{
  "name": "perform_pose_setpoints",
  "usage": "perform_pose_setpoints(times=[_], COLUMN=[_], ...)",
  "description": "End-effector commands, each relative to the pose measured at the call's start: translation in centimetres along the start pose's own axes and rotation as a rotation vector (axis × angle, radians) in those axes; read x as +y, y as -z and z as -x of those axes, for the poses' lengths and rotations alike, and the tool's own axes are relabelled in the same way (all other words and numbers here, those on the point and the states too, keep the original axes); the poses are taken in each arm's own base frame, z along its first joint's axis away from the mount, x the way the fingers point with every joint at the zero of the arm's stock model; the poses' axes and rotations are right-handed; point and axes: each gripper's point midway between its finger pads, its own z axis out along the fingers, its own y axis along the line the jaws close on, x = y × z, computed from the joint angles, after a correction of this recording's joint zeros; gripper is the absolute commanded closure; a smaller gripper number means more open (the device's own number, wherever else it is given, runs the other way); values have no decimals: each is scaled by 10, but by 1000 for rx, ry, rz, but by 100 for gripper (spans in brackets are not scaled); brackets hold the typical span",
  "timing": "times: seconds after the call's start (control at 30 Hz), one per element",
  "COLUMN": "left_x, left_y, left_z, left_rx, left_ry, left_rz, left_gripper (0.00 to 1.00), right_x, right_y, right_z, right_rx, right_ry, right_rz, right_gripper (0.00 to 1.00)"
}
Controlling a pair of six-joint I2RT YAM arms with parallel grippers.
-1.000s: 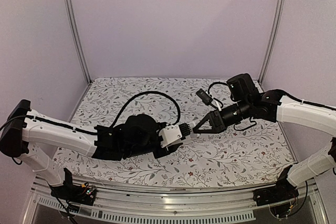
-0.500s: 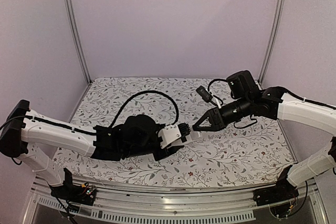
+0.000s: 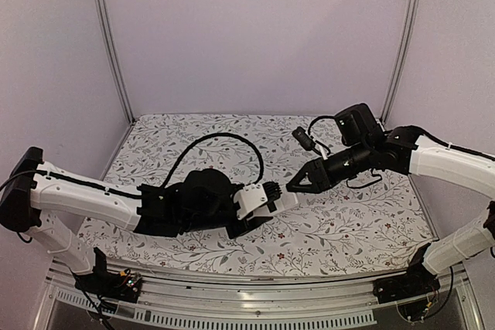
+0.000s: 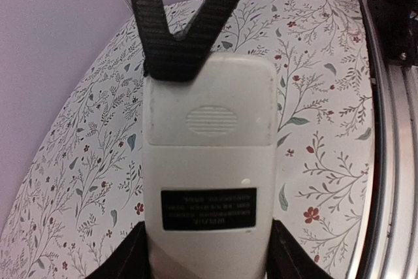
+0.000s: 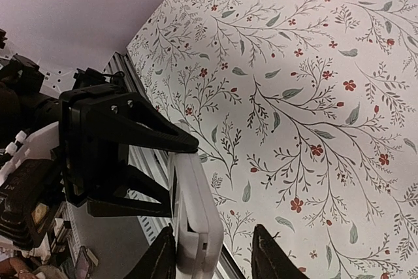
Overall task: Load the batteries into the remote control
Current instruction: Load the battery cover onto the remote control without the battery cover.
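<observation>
A: From above, where is the remote?
B: Held up over the bench (image 3: 193,133), about the middle. The left tool (image 3: 272,192) has the remote (image 3: 285,199) clamped by its near end, and the free end points towards the right arm.
A: And the right tool?
B: The right tool (image 3: 296,186) meets that free end tip-on. From up here I cannot tell how far its jaws stand apart.
A: Left wrist view?
B: The remote's white back faces the camera, with a black label (image 4: 209,208) low down and the cover (image 4: 210,121), with its ribbed patch, seated flush above it. The left fingers (image 4: 130,256) press on both long edges. One black right finger (image 4: 173,57) lies over the far end, touching the cover.
A: Right wrist?
B: The remote shows edge-on between the right fingers (image 5: 271,259). The jaws are part open: one finger sits close against the remote, the other stands off with a clear gap, so nothing is gripped. The left tool's black frame holds the remote further along
</observation>
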Motion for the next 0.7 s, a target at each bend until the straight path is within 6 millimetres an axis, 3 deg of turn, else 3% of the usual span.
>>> perform_pose_setpoints(times=[0.0, 0.37, 0.5, 0.67], left_x=[2, 5, 6, 9], left_y=[10, 11, 11, 13], left_z=[36, 36, 36, 37], left_rx=[-106, -109, -109, -111], left_ry=[38, 50, 52, 53], left_rz=[-8, -3, -1, 11], left_gripper=[100, 100, 100, 100], right_x=[-5, 6, 8, 6], right_y=[6, 2, -4, -10], right_z=[4, -2, -5, -8], right_rx=[-9, 25, 33, 39], right_ry=[7, 10, -6, -28], right_rz=[-48, 30, 69, 82], right_gripper=[61, 50, 53, 66])
